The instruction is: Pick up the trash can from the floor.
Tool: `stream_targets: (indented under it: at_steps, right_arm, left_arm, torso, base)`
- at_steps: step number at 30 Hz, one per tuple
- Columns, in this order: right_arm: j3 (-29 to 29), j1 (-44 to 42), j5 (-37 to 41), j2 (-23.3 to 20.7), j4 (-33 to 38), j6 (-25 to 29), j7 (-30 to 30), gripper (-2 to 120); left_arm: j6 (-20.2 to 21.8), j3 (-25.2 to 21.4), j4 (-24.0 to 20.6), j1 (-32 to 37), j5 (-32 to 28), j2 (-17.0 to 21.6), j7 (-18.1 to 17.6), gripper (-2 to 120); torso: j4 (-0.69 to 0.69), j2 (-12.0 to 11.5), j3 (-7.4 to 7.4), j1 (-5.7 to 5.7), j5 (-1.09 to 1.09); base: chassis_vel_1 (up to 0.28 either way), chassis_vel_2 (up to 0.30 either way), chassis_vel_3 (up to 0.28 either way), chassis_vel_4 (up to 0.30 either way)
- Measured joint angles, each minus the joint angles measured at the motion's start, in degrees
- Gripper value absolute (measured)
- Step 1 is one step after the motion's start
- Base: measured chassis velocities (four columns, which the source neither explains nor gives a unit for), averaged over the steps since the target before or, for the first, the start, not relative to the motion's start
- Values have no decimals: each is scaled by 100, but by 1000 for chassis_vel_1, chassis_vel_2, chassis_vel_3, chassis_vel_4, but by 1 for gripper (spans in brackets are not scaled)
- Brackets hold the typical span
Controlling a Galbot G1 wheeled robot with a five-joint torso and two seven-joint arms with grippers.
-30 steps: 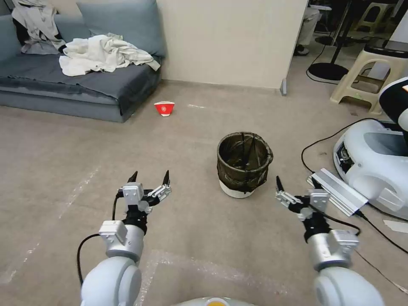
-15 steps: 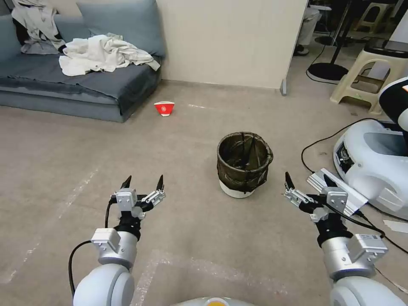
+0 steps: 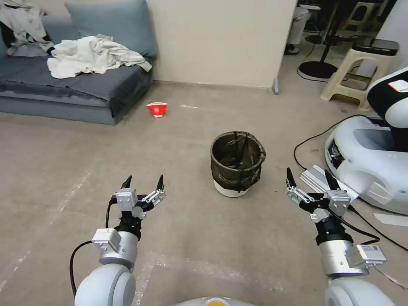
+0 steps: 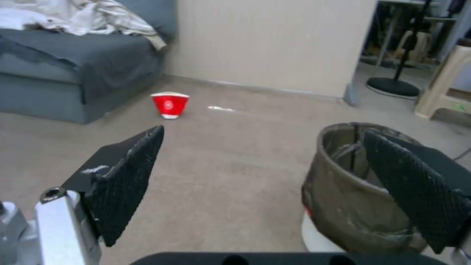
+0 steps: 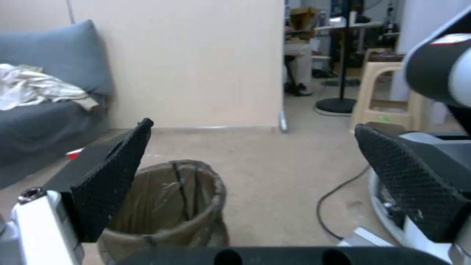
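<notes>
1. Small round white trash can (image 3: 237, 163) w/ dark bag liner stands upright on beige-grey floor (image 3: 182, 140), btwn both arms, slightly ahead.
2. Left gripper (image 3: 143, 184): jaws wide, empty.
3. Right gripper (image 3: 309, 179): jaws wide, empty.

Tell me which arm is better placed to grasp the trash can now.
Right, probably. The right claw hangs open slightly nearer the trash can than the open left claw; both are apart from it.

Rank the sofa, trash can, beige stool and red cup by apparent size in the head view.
1. Sofa, largest though cut off at the picture's edge.
2. Trash can and beige stool: look alike; the stool stands farther off, so unranked.
3. Red cup, smallest.
</notes>
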Motion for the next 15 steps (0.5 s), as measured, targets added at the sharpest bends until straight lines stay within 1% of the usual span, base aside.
stream_targets:
  at_steps: [8, 9, 12, 15]
  right_arm:
    - [-1, 0, -4, 12, -40, 101, -26, 100]
    - [-1, 2, 4, 14, -48, 133, -43, 100]
    - [-4, 18, 10, 28, -96, 248, -76, 100]
    - [-9, 30, 25, 33, -137, 319, -97, 100]
  left_arm:
    - [8, 1, 8, -6, 5, 14, -26, 100]
    - [8, 17, 19, -13, 0, 16, -72, 100]
    - [3, 28, 31, -19, -22, 19, -131, 100]
    - [3, 27, 31, -25, -34, 32, -140, 100]
  torso:
    - [-2, 0, 0, 0, 0]
    - [-3, 0, 0, 0, 0]
    - [1, 0, 0, 0, 0]
    - [2, 0, 0, 0, 0]
  base:
    - [-82, -92, -84, -89]
    - [-72, -46, -79, -82]
    - [-16, -15, -26, -12]
    - [0, 0, 0, 0]
